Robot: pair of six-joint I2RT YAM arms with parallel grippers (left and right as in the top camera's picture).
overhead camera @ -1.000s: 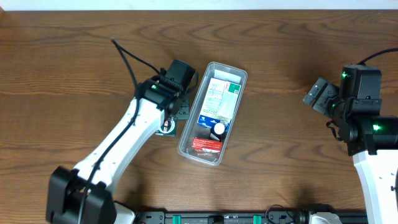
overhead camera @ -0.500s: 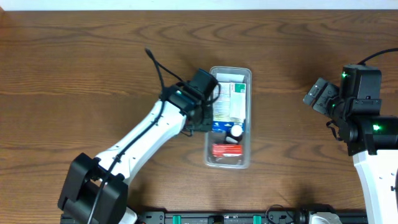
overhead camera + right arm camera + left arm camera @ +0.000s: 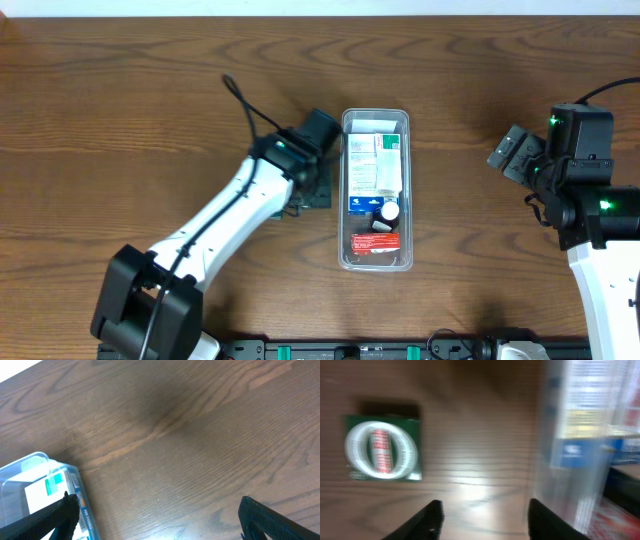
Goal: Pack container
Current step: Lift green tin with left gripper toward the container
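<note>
The container [image 3: 344, 190] is a long clear plastic tub standing straight near the table's middle. It holds white-and-green boxes with a blue end band, a small white-capped bottle and a red packet. My left gripper [image 3: 312, 194] is open and empty just left of the tub's left wall. In the left wrist view its fingers [image 3: 487, 520] hover over bare wood, with the blurred container [image 3: 590, 435] at the right. My right gripper [image 3: 508, 155] is open and empty, well off to the tub's right. Its wrist view shows the open fingers [image 3: 162, 515] and a container corner [image 3: 35, 467].
A small green box with a white ring print [image 3: 382, 449] lies flat on the wood left of the tub, mostly under my left arm in the overhead view [image 3: 288, 210]. The table's wood [image 3: 480, 80] spreads all round.
The container has slid to the right and turned from slanted to straight. My left gripper swung right with it, then drew back a little left. The right arm has not moved.
</note>
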